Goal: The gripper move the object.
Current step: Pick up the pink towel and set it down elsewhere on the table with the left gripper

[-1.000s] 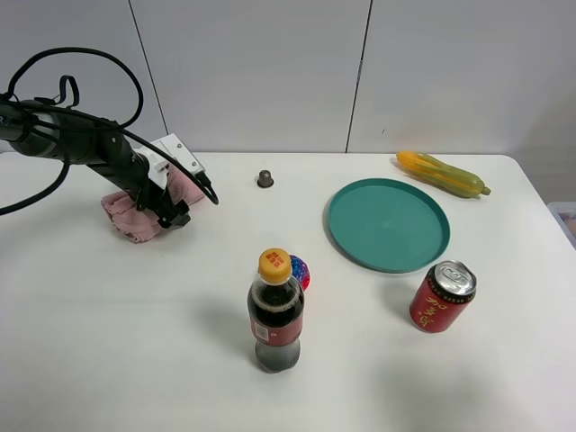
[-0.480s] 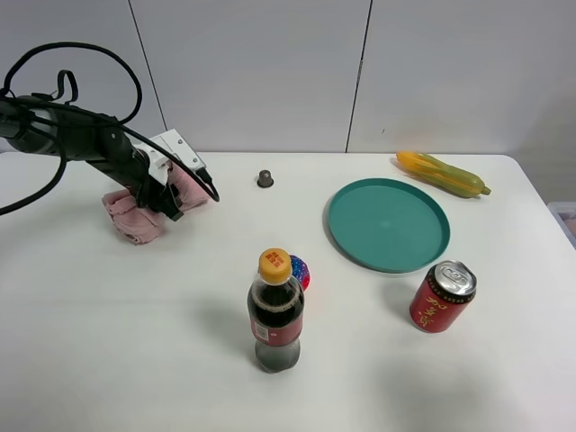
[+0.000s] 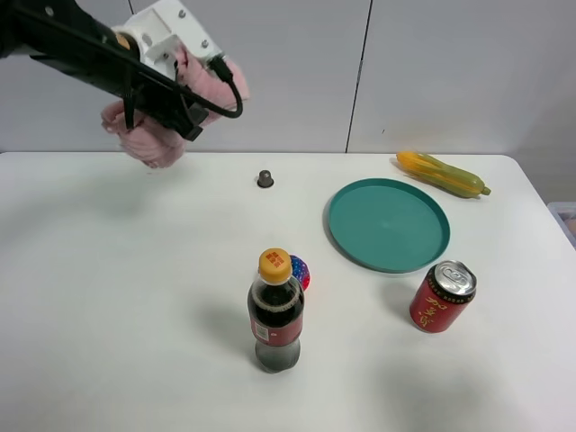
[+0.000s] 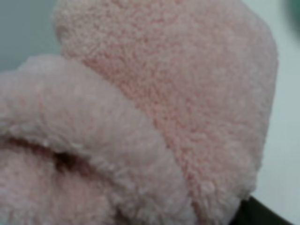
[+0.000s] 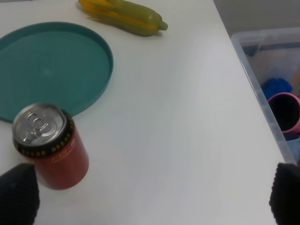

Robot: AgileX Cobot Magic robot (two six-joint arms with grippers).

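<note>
The pink rolled towel hangs in the air high above the table's back left, well clear of the surface. My left gripper, black fingers under a white block, is shut on its cinched middle, with a pink end sticking out on each side. The left wrist view is filled by the pink towel pressed close to the camera. My right gripper is open and empty; its two black fingertips stand wide apart over the table beside the red can. It is out of the exterior high view.
A cola bottle stands at front centre with a small pink-blue ball behind it. A teal plate, a red can, a yellow-green corn cob and a small dark cap are on the table. A clear bin sits past the table's right edge.
My left gripper has lifted the pink towel off the table, from resting at the back left to high in the air. Nothing else has moved.
</note>
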